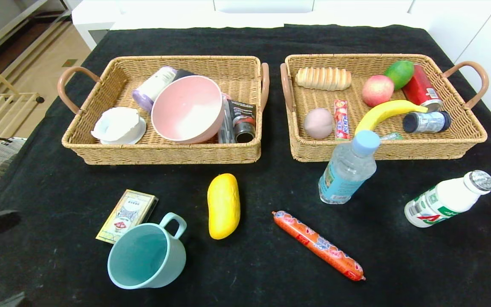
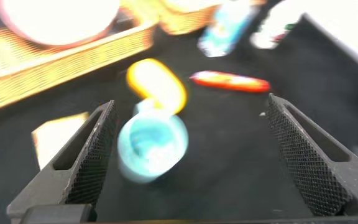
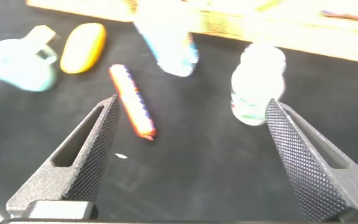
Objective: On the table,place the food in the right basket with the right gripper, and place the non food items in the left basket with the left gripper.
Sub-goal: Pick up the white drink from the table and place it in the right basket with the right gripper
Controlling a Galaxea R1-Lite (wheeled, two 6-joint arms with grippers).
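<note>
Head view first: two wicker baskets sit side by side at the back of the black table [image 1: 271,264]. Left basket [image 1: 100,151] holds a pink bowl [image 1: 186,108] among other non-food pieces; right basket [image 1: 463,136] carries a banana [image 1: 384,111], an apple [image 1: 376,90] and more. Out front on the cloth: a teal mug [image 1: 147,253] touching a card box [image 1: 127,215], a yellow mango [image 1: 223,205] just beside them, a sausage [image 1: 318,245] lying diagonally, a water bottle [image 1: 348,168] upright right before the right basket, and a white drink bottle [image 1: 446,199] standing upright near the right edge.

Left claw [image 2: 188,155] hangs spread wide above the mug [image 2: 151,146], gripping nothing. Right claw [image 3: 191,155] is spread too, over bare cloth between sausage [image 3: 132,99] and drink bottle [image 3: 257,84].
</note>
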